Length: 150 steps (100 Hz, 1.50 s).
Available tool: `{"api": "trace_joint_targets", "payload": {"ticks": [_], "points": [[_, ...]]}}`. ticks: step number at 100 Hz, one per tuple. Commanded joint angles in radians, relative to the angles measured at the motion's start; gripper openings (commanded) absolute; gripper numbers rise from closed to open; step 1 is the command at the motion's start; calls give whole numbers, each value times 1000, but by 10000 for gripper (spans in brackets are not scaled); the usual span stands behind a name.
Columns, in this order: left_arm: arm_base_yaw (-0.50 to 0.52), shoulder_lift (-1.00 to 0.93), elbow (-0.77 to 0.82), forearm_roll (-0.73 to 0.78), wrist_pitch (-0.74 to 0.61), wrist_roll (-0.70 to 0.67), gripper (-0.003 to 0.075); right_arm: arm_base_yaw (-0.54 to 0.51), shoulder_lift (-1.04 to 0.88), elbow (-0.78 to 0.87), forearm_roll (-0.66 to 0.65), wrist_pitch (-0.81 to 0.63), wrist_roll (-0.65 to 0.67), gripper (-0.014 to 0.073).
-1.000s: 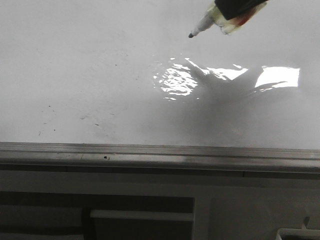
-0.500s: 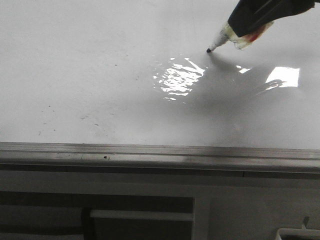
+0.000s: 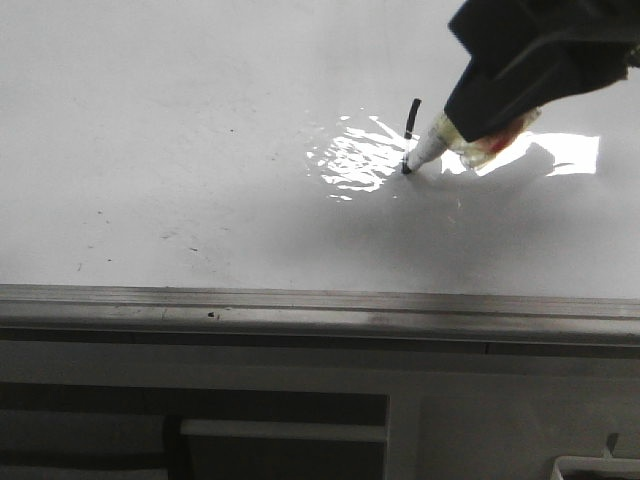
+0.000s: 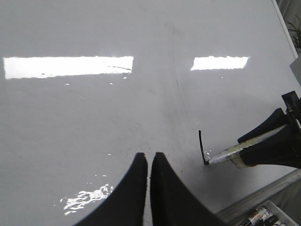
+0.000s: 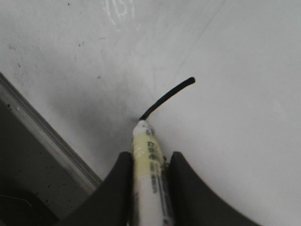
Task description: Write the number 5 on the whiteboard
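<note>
You're in the opening stroke now: your right gripper [image 5: 149, 162] has its fingers [image 5: 116, 181] pinching the marker [image 5: 150, 160], tip pressed on the whiteboard [image 3: 180, 120], and only the short upright of the number 5 [image 3: 412, 120] is down, sitting just beside the bright glare patch [image 3: 355, 155] toward the right side of the board. The tip rests at the lower end of that line, so by my read the next move calls for you to keep steady pressure and swing out into the curved belly, then lift and come back for the top bar. Your left gripper [image 4: 148, 165] hovers over bare board, fingers [image 4: 134, 186] pressed together on nothing. A second ago the marker hung clear above the board with no ink at all; half a second ago the tip was just reaching the surface where the stroke begins
</note>
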Motion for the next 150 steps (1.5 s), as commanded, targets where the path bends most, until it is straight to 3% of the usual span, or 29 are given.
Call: {"api": "trace_joint_targets", "payload": {"ticks": [1,19,41,73,89,108,150], "points": [[1,2,-28,-6,-44,-7,-20,0,-7,-16,-28,22,8,-42],[1,2,-28,-6,-44,-7,-20,-24,-32,-16,-86,88,66,-42],[1,2,-28,-6,-44,-7,-20,-26,-87,-14,-65,173,68,-42],[1,2,-28,-6,-44,-7,-20,70,-36,21,-1,97,92,-42],[1,2,-28,-6,-44,-7,-20,72,33,12,0,46,92,-42],[1,2,-28,-6,-44,-7,-20,75,-21,-36,0,51,90,-42],[1,2,-28,-6,-44,-7,-20,74,-132,-88,-168,45,89,-42]]}}
